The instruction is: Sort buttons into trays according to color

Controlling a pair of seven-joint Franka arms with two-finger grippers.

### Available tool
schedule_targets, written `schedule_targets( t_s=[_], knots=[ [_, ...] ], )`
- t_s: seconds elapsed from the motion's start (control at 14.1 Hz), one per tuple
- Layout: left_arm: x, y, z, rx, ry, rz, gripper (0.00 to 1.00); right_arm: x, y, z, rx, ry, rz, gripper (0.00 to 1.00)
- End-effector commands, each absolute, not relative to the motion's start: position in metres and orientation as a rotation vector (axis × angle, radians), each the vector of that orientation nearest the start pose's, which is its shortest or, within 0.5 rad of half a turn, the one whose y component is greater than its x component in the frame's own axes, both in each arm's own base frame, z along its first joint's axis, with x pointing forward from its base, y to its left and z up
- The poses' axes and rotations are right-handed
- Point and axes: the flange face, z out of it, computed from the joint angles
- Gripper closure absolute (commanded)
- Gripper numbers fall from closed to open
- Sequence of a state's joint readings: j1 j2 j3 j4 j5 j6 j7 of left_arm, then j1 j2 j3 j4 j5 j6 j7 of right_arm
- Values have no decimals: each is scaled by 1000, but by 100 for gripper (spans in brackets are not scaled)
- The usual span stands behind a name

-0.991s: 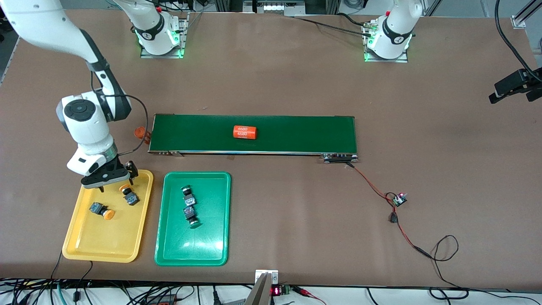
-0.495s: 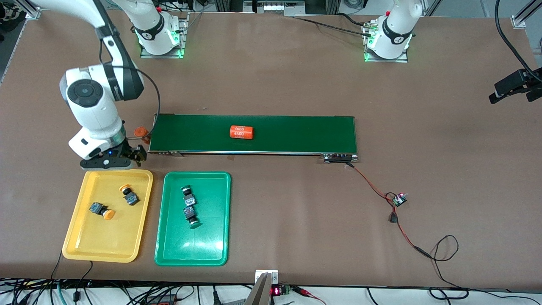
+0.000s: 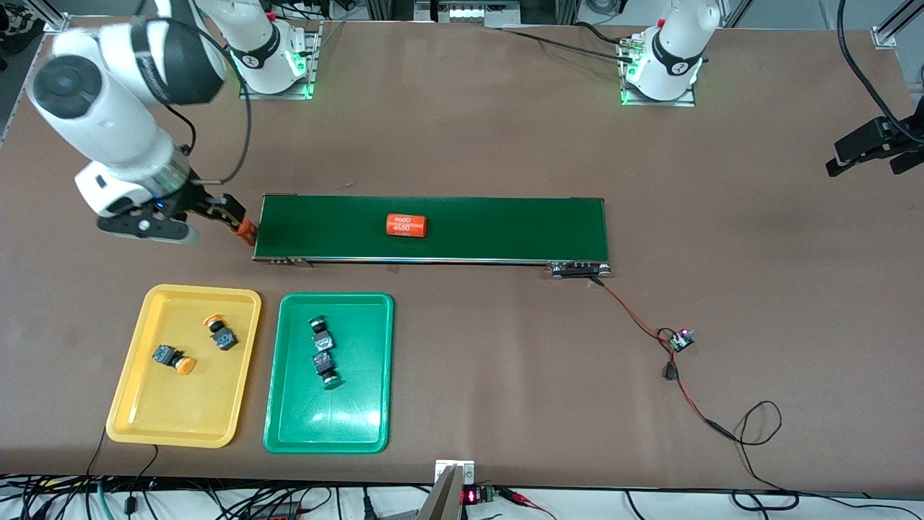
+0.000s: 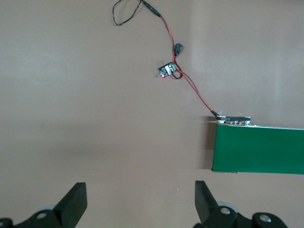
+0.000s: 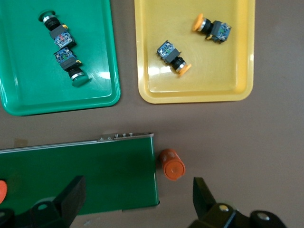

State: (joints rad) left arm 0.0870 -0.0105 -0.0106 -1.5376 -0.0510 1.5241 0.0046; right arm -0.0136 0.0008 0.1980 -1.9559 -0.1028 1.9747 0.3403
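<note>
Brown table (image 3: 462, 144): both orange buttons (image 3: 220, 334) in yellow tray (image 3: 144, 412), both green buttons (image 3: 323, 352) in green tray (image 3: 289, 426); sorting looks finished; right gripper (image 3: 189, 217) and left gripper (image 4: 140, 204) both wide, empty.

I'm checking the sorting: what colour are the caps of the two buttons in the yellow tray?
Orange caps, clearest in the right wrist view.

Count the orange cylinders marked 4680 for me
2. One orange cylinder lies on the conveyor belt; the second cylinder sits on the table off the belt's end toward the right arm, partly hidden in the front view by the right claw. Its marking isn't readable.
</note>
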Motion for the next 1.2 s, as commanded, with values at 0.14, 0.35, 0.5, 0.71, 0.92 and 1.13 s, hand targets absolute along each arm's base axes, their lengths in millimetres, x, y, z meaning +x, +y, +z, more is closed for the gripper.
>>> schedule_targets(
  t_s=[0.14,0.35,0.5,0.71,0.92,1.13],
  knots=[
    [544,35,650,-3173,-99,-19,0,541,55,551,-3155,234,-15,0],
    [543,34,649,-3175,-99,-12,0,535,48,593,-3155,252,-60,0],
    [543,35,649,-3174,-104,-14,0,534,37,611,-3157,271,-75,0],
    [543,38,648,-3174,-111,-10,0,538,7,617,-3165,150,-87,0],
    [543,39,648,-3174,-114,-10,0,539,6,623,-3163,132,-101,0],
    [543,39,649,-3174,-114,-12,0,539,11,624,-3158,115,-105,0]
  ],
)
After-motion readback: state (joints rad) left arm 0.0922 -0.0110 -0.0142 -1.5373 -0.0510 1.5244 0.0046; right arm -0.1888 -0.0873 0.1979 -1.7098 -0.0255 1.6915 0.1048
